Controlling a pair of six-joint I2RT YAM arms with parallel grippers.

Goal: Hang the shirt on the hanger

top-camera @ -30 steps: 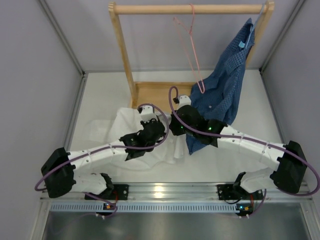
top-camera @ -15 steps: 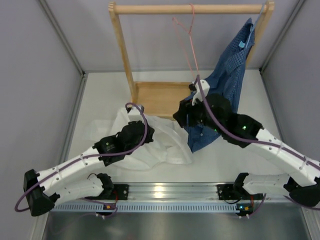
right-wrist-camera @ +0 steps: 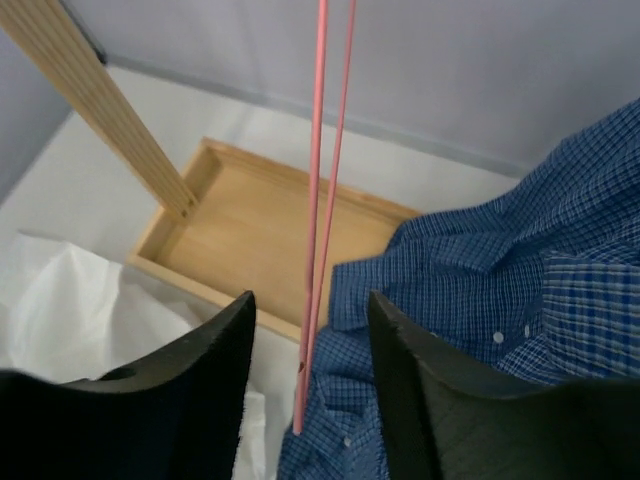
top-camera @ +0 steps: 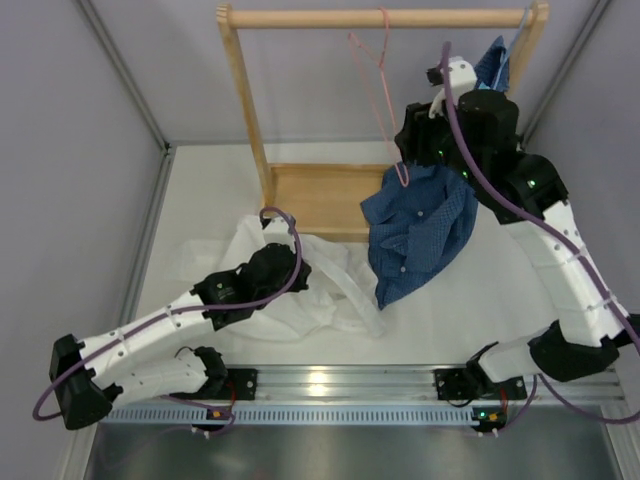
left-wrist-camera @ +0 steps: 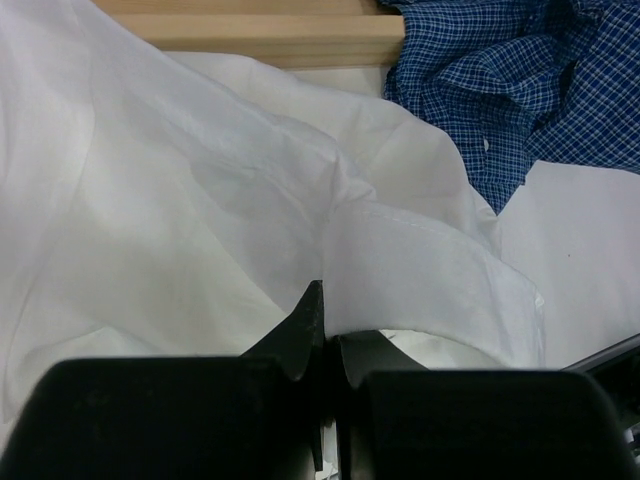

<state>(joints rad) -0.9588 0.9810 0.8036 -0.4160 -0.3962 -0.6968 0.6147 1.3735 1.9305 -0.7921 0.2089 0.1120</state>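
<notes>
shirt (top-camera: 335, 285): plain white, thin, crumpled on worktop (top-camera: 215, 190) in front of wooden rack (top-camera: 245, 100) | hanger (right-wrist-camera: 309, 250): thin pink wire, hooked on the rack's top bar | left gripper (left-wrist-camera: 322, 300): clenched on a shirt fold | right gripper (right-wrist-camera: 310, 300): released, straddling the hanger's wires

No legible text reaches you in any view. The shirt (left-wrist-camera: 200, 220) and the hanger (right-wrist-camera: 306, 320) show no label, brand or number that can be read.
</notes>
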